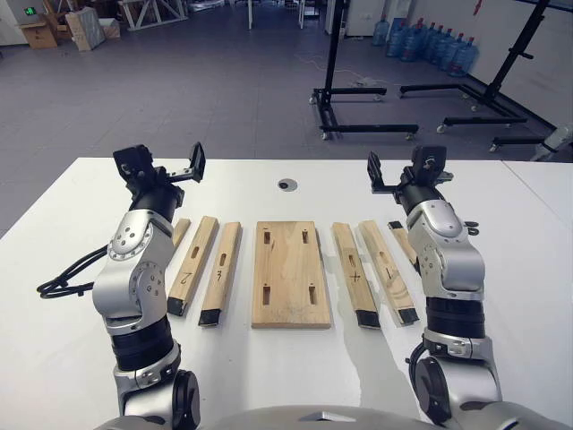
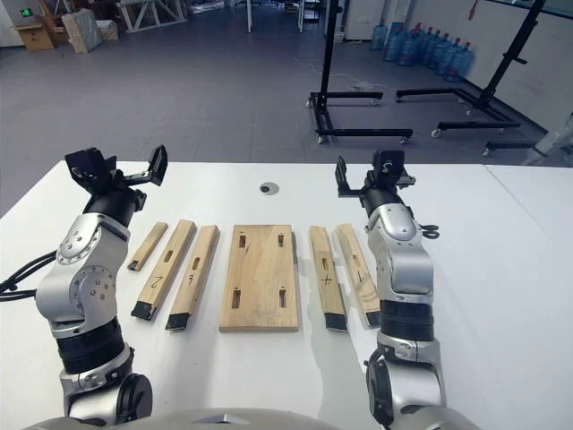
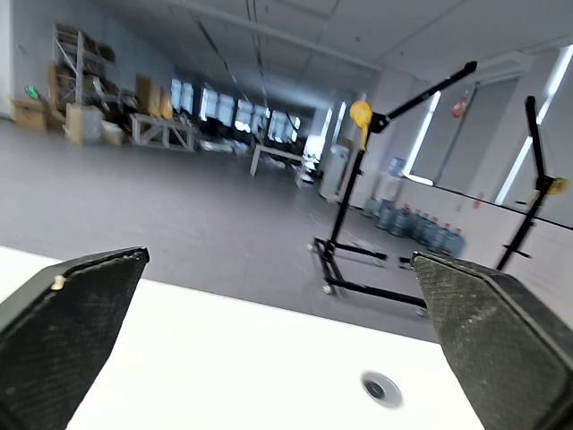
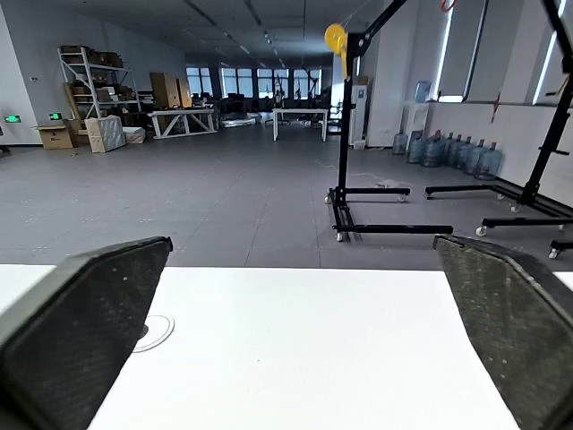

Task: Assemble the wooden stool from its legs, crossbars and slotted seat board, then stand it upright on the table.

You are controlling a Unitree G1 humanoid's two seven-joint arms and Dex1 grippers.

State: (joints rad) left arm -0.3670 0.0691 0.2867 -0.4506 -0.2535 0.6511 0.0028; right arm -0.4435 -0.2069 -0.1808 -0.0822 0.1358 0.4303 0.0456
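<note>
Both claws are held up over the far part of the bench (image 1: 519,269). The left claw (image 1: 166,168) and the right claw (image 1: 403,175) each have their two fingers spread wide, and nothing is gripped. This is judged to be a ready posture, since no piece has been picked up yet.

The slotted seat board (image 1: 289,273) lies flat on the bench, nearer the robot than either claw and midway between them. Its four slots are turned upward, presumably so that the tenons can be matched to them.

The left-hand legs (image 1: 192,264) lie side by side below and just inward of the left claw. A shorter left crossbar (image 2: 148,245) lies almost directly beneath that claw. The right-hand legs (image 1: 354,273) and the right crossbar (image 1: 403,242) are set out in the same way under the right claw.

The parts lie parallel and apart, with none touching another. This layout is judged to give each claw room to close on a single piece. Nothing is joined yet, so the assembly is judged not to have begun.

A round grommet hole (image 1: 287,184) is seen between the claws.
</note>
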